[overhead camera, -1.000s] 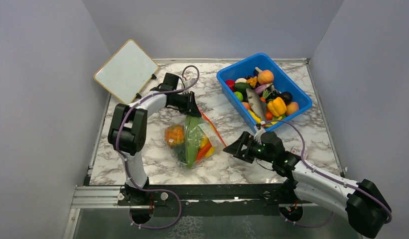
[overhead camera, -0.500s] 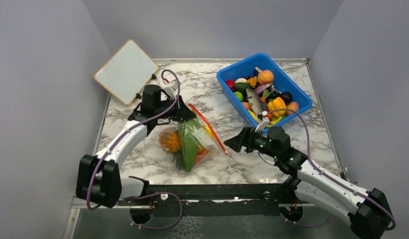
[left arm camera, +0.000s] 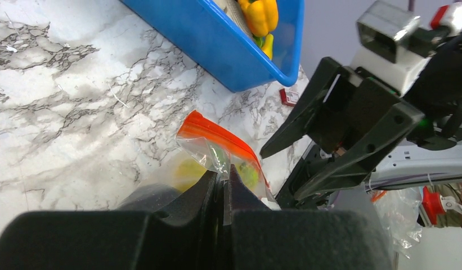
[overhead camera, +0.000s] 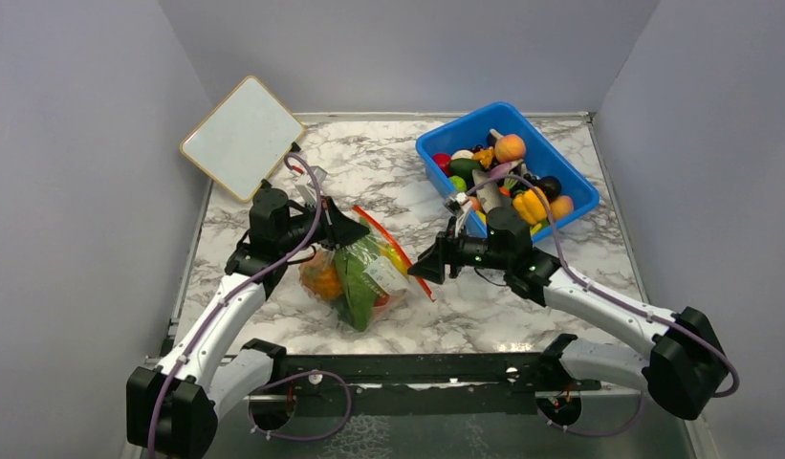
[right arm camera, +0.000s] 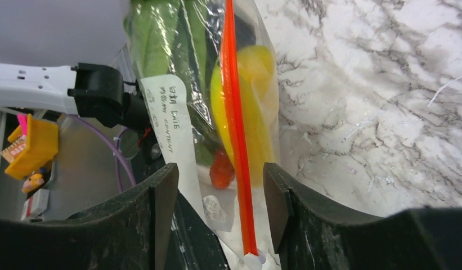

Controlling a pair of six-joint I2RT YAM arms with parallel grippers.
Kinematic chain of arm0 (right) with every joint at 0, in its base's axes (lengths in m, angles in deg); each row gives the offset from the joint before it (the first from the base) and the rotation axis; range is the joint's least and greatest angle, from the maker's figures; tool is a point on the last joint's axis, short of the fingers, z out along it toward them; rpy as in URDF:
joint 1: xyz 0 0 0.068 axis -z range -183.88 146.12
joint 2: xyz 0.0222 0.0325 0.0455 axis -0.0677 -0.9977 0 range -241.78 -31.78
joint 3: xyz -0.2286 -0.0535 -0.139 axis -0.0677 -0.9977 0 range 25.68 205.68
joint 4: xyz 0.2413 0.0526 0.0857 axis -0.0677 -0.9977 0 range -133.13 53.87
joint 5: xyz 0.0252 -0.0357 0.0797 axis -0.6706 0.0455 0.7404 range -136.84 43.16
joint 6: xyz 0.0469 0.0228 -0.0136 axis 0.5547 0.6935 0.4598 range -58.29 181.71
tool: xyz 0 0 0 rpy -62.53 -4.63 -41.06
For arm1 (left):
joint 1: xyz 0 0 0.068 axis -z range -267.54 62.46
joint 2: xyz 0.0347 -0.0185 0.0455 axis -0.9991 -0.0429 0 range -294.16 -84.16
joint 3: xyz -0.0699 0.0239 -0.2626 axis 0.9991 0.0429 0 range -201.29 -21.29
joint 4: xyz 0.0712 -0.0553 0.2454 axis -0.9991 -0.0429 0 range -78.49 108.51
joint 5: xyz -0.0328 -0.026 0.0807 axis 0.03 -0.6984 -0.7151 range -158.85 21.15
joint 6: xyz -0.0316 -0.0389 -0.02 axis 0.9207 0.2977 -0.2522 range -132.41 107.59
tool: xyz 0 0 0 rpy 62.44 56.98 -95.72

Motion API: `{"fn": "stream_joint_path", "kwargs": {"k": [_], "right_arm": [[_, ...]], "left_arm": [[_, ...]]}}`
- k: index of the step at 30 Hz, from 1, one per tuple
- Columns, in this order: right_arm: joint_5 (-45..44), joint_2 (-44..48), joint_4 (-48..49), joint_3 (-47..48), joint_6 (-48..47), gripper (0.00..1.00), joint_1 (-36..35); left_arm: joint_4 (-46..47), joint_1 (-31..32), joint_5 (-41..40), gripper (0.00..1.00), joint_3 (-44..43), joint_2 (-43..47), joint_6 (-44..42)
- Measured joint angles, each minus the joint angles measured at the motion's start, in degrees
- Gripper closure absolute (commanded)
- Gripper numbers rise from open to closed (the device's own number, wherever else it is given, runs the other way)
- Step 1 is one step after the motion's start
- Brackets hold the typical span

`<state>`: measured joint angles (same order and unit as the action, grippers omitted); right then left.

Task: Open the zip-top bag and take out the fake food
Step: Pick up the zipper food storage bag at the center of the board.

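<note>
Right arm has swung in from the near right, so the right gripper (overhead camera: 414, 272) now sits at the right edge of the zip-top bag (overhead camera: 369, 277). The left arm has folded back toward its base, and the left gripper (overhead camera: 355, 232) has come nearer with the bag's far end.

Left gripper: jaws pressed together on a fold of clear plastic just below the zip strip (left arm camera: 214, 130). In the wrist view we see film pinched between the fingers (left arm camera: 206, 185).

Right gripper: jaws apart, one finger to each side of the zip strip, which runs between them. We cannot tell whether either pad touches the plastic.

Bag hangs from the left gripper over the marble table (overhead camera: 407, 182), left of centre, between the two grippers. The fake food (overhead camera: 355, 277) is inside it: a green leaf (right arm camera: 161, 39), and a yellow piece (right arm camera: 255, 107) against the strip. Blue bin (overhead camera: 462, 121) of toys far right; white board (overhead camera: 243, 137) far left.
</note>
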<state>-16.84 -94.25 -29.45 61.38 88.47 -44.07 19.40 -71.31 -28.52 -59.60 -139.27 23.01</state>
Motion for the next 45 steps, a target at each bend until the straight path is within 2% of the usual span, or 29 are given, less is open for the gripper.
{"fn": "stream_joint_path", "kwargs": {"k": [7,8,10,16,17,20,24,25,27,28,29,30,32,35,40,45], "right_arm": [[4.6,-5.4,-1.2,0.8,-2.9,0.47,0.0],[5.2,-6.0,-1.4,1.0,-3.4,0.49,0.0],[5.8,-6.9,-2.0,1.6,-4.2,0.59,0.0],[7.2,-9.1,-2.4,3.0,-5.4,0.66,0.0],[7.3,-9.2,-2.4,3.0,-5.3,0.69,0.0],[7.5,-9.4,-2.3,3.0,-4.6,0.92,0.0],[7.8,-9.4,-2.5,3.5,-4.4,0.99,0.0],[7.8,-9.4,-2.5,3.6,-4.4,0.99,0.0],[7.9,-9.1,-2.5,3.9,-4.3,0.99,0.0],[8.1,-8.8,-2.8,4.2,-4.3,0.99,0.0],[8.3,-8.6,-3.2,4.6,-4.4,0.99,0.0],[8.5,-8.2,-3.7,5.2,-4.6,0.99,0.0],[8.9,-7.3,-5.3,7.0,-5.4,0.99,0.0],[9.7,-6.1,-8.4,10.7,-7.6,0.99,0.0],[10.0,-6.0,-16.4,17.9,-13.1,0.99,0.0],[10.1,-6.7,-24.7,24.0,-19.2,0.99,0.0]], "left_arm": [[0.0,0.0,-0.1,0.94,0.0,1.1,0.8],[-0.1,0.0,-0.1,0.94,0.0,1.3,0.9],[-0.1,0.0,-0.1,0.94,0.0,1.7,0.9],[-1.1,0.0,-0.8,0.94,0.0,2.9,0.5],[-1.6,0.0,-1.1,0.94,0.0,3.1,0.2],[-3.5,0.0,-2.7,0.89,0.0,4.0,-1.3],[-6.5,0.0,-5.0,0.84,-0.1,5.7,-4.0],[-7.1,0.0,-5.4,0.82,-0.2,5.9,-4.6],[-8.1,0.0,-6.4,0.68,-0.4,6.6,-5.6],[-8.6,0.0,-6.9,0.54,-0.5,7.0,-5.9],[-9.1,0.0,-7.4,0.35,-0.6,7.3,-6.4],[-9.6,0.0,-8.0,0.21,-0.7,7.7,-6.9],[-11.5,0.0,-10.0,0.10,-1.5,8.7,-8.3],[-14.4,0.0,-14.0,0.01,-3.7,10.2,-9.9],[-16.7,0.0,-19.6,0.01,-8.3,12.4,-13.9],[-15.9,0.0,-17.6,0.01,-13.3,11.2,-19.7]]}}
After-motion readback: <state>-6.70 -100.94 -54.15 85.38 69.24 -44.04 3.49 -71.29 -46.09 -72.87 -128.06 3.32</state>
